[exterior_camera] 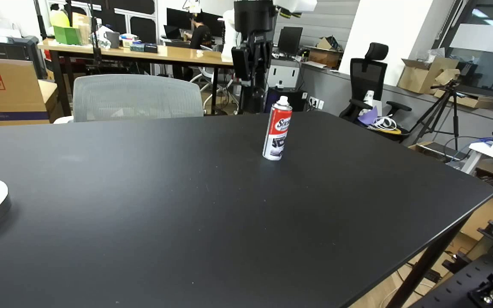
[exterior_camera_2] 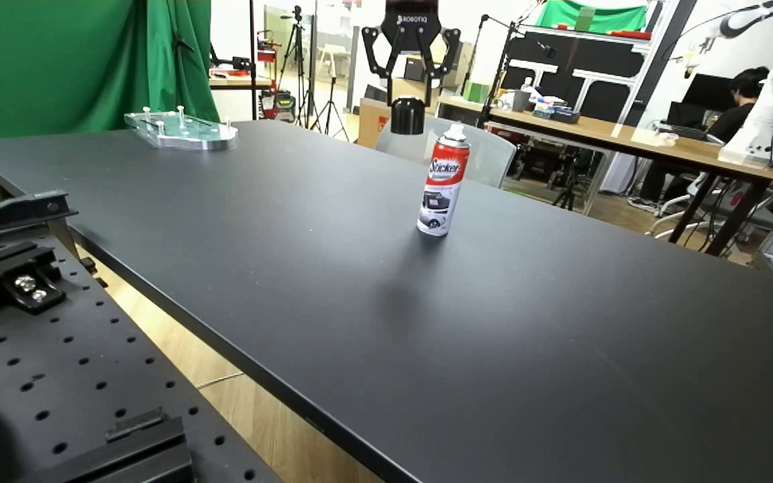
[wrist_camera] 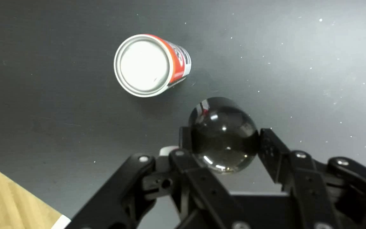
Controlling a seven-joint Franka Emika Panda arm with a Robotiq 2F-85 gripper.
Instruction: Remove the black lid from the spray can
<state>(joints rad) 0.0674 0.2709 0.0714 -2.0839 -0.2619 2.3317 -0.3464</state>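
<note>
Above the black desk (exterior_camera: 144, 192) hangs the pincer (exterior_camera_2: 409, 102), near the spray can (exterior_camera_2: 441, 191) that stands upright on the desk, and pinched in the pincer's grasp is the black lid (wrist_camera: 222, 136), clear of the can's white nozzle (exterior_camera_2: 455, 131).

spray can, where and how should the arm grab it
Likely best around the middle of the spray can, from the side: it stands upright with straight round walls, while the white nozzle offers little to grip. The end effector holds the black lid, so it would need freeing first.
</note>
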